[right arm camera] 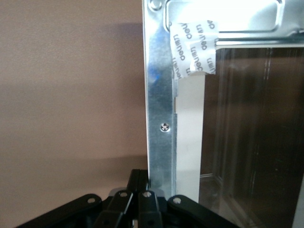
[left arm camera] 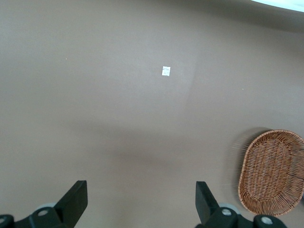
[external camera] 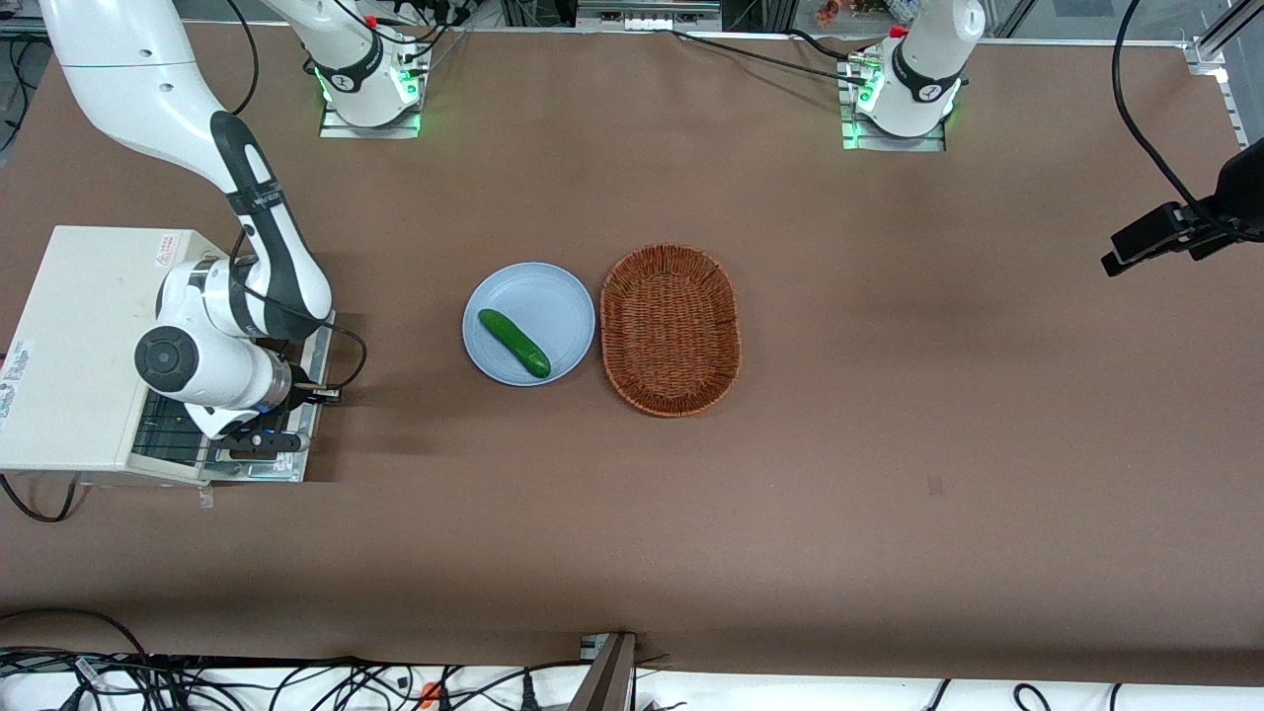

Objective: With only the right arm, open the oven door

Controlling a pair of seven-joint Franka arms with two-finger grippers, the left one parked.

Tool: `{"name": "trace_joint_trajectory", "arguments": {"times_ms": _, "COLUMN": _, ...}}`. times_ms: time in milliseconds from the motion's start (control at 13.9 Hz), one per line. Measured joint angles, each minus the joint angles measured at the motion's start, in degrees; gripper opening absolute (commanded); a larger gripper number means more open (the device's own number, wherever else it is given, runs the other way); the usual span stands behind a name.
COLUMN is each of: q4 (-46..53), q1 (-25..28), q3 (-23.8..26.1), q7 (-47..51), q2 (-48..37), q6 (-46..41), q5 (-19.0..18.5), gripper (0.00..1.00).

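The toaster oven sits at the working arm's end of the worktop [external camera: 632, 513], and its oven door [external camera: 296, 434] looks swung well down already, the shiny metal inner frame [right arm camera: 160, 95] facing up and the dark glass pane just inside it. The right arm [external camera: 247, 296] is folded low over the oven, and its pincer [external camera: 259, 441] sits right at the door's free edge; in the wrist view the black fingers [right arm camera: 142, 199] appear drawn close together right at the frame's edge, though whether they truly pinch the metal or only press against it I cannot tell from here. That is my main worry: a thin, slick edge gives little purchase, so if the arm pushes on at an angle the pincer could slide off, and then the door might spring back up. If the door is near its stop, further downward force could strain the hinges or drag the light oven along the worktop. A strip of tape [right arm camera: 192, 45] at the frame corner might also snag a finger. The plate [external camera: 568, 286] with the cucumber [external camera: 513, 343] and the wicker basket [external camera: 671, 329] lie side by side, out of harm.
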Motion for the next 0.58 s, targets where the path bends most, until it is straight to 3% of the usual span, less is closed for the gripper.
{"name": "trace_joint_trajectory", "arguments": {"times_ms": 72, "q4": -0.03, "q1": 0.22, "q3": -0.09, "q7": 2.03, "q2": 0.01, "q6": -0.19, "q5": -0.16, "gripper": 0.73}}
{"name": "trace_joint_trajectory", "arguments": {"times_ms": 144, "q4": -0.04, "q1": 0.85, "q3": -0.15, "q7": 4.42, "q2": 0.04, "q6": -0.01, "q5": -0.16, "gripper": 0.99}}
{"name": "trace_joint_trajectory", "arguments": {"times_ms": 577, "q4": 0.84, "q1": 5.85, "q3": -0.67, "q7": 10.42, "q2": -1.75, "q6": 1.22, "q5": -0.09, "gripper": 1.00}}
